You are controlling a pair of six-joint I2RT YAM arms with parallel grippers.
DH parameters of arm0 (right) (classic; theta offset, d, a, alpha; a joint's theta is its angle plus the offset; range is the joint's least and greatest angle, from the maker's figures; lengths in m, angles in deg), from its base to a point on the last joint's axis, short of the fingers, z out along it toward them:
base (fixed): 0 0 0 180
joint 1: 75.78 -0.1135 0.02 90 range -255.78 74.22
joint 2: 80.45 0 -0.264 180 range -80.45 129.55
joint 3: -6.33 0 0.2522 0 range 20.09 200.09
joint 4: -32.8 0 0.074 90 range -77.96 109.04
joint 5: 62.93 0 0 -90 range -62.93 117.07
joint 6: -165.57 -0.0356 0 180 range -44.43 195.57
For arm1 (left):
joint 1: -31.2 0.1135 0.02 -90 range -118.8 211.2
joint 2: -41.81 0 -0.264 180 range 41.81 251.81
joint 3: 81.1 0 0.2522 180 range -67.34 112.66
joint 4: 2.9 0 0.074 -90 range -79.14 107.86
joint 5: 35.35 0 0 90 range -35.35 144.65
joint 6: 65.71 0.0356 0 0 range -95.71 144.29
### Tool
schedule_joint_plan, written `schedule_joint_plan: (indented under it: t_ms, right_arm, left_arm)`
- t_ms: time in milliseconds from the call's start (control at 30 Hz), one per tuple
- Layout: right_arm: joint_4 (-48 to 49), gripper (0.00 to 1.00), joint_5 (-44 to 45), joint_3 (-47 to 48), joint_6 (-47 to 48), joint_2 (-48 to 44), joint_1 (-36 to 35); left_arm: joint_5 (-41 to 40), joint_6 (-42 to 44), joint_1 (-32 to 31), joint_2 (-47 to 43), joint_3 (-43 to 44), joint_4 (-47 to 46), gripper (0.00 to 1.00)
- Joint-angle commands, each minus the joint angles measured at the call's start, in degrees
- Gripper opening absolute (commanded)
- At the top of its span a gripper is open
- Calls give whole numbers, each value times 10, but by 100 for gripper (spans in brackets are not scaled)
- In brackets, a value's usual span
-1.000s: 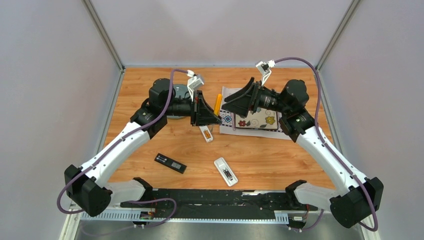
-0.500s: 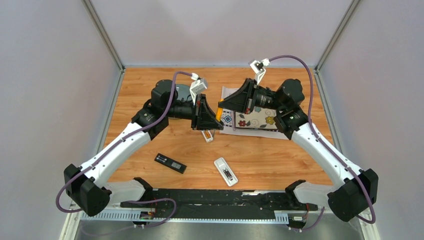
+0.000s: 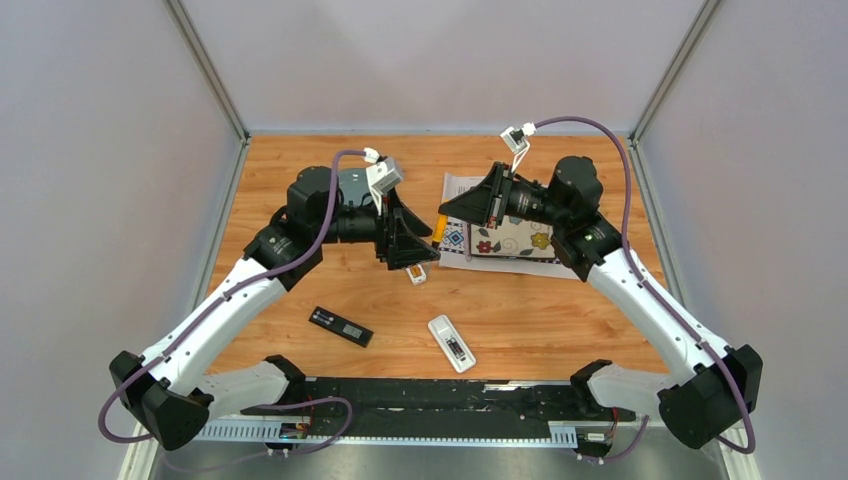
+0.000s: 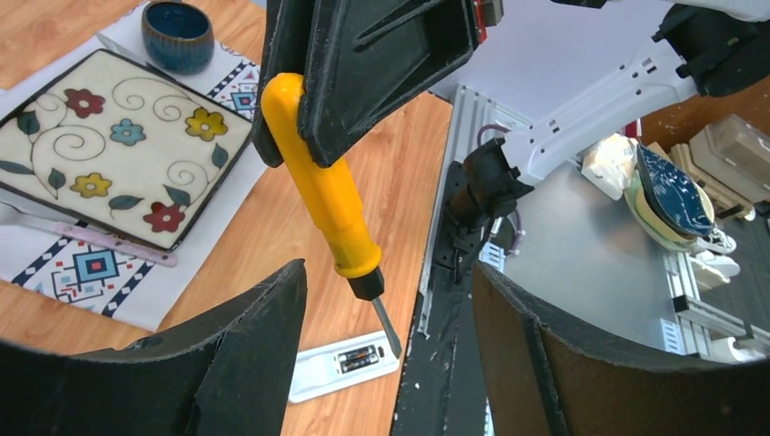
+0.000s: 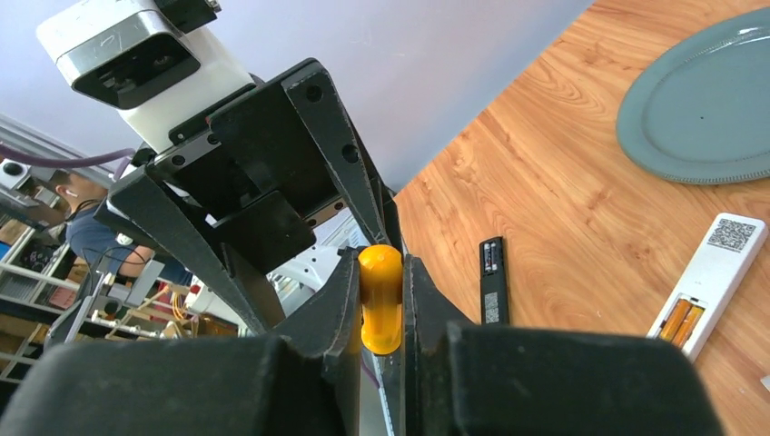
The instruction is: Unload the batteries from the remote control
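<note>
My right gripper (image 5: 381,272) is shut on the handle of an orange screwdriver (image 5: 380,309), held in the air with its blade slanting down (image 4: 327,191). My left gripper (image 4: 389,277) stands open just below it, its fingers (image 4: 245,345) either side of the blade without touching it. In the top view both grippers (image 3: 408,245) (image 3: 443,212) meet above a white remote control (image 3: 413,273). Its open bay shows gold-orange batteries (image 5: 681,320). A second white remote (image 4: 350,363) near the front rail holds two batteries (image 4: 361,357).
A black remote (image 3: 340,326) lies at front left, its back open. A floral plate (image 4: 109,145) on a patterned placemat (image 3: 460,245) sits at the right, with a blue bowl (image 4: 177,32) to the right of it. A grey plate (image 5: 708,109) lies behind my left arm.
My right gripper has moved in and shut on the screwdriver handle. My left gripper has opened off the screwdriver.
</note>
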State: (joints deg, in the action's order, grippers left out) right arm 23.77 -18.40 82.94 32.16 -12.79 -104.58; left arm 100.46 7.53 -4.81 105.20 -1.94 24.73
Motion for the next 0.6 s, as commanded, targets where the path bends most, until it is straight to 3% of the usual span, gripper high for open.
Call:
schedule_joint_plan:
  t_ms: [0, 167, 233, 267, 367, 433, 467, 533, 567]
  right_arm:
    - [1, 0, 24, -4, -2, -22, -1]
    - [2, 0, 21, -4, 1, -27, -1]
    - [-4, 0, 22, -2, 6, -27, -1]
    - [-9, 0, 22, -2, 10, -25, -1]
    - [-10, 0, 22, -5, 11, -26, -1]
    - [-10, 7, 22, -8, 23, -29, -1]
    - [-12, 18, 24, -9, 28, -30, -1]
    - [-17, 27, 27, -10, 50, -39, 0]
    - [-21, 38, 28, -8, 57, -43, 2]
  left_arm:
    - [-9, 3, -2, 18, 9, -25, 72]
    - [10, -15, -1, 54, 18, -49, 63]
    - [17, -22, -1, 60, 17, -58, 47]
    - [19, -24, -1, 62, 18, -64, 31]
    - [17, -27, -2, 65, 20, -63, 0]
    - [18, -27, -1, 64, 21, -63, 0]
    - [19, -27, -2, 62, 19, -62, 0]
    - [20, -26, -2, 58, 17, -62, 0]
    - [21, -24, -2, 57, 17, -60, 0]
